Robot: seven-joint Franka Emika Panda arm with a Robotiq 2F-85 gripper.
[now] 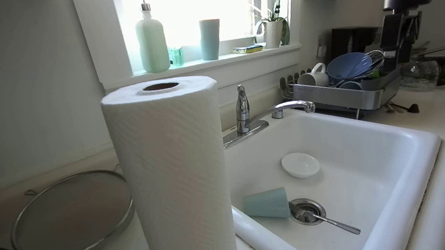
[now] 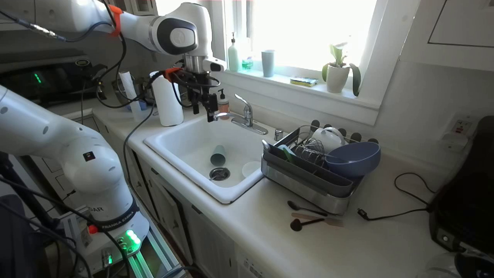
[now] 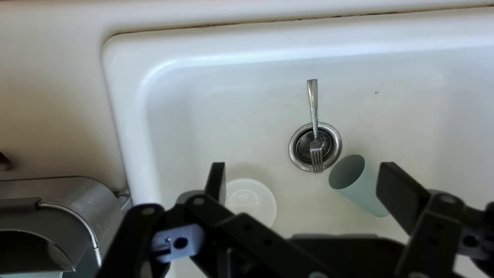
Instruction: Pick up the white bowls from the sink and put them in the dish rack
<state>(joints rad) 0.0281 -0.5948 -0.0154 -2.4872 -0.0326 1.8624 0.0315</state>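
Over the sink [image 2: 225,195], in an exterior view, the gripper [image 2: 203,114] hangs with jaws wide apart. A teal cup [image 2: 218,156] lies on its side inside; right of it rests the white bowl [image 2: 251,168], seemingly part-hidden. Farther right, on the counter [image 2: 366,243], the dish rack [image 2: 301,189] holds a blue bowl [image 2: 353,160].

In an exterior view, the paper towel roll [image 2: 170,112] stands left of the sink [image 2: 227,195], the dish rack [image 2: 297,189] right, the faucet [image 2: 248,116] on the far edge. Inside the sink, a fork [image 3: 315,143] lies across the drain [image 3: 335,148], the cup [image 2: 218,156] just beside it on the far side, the bowl [image 2: 251,169] to the right of both. Near of the dish rack, a spoon [image 2: 303,208] lies on the counter [image 2: 262,220].
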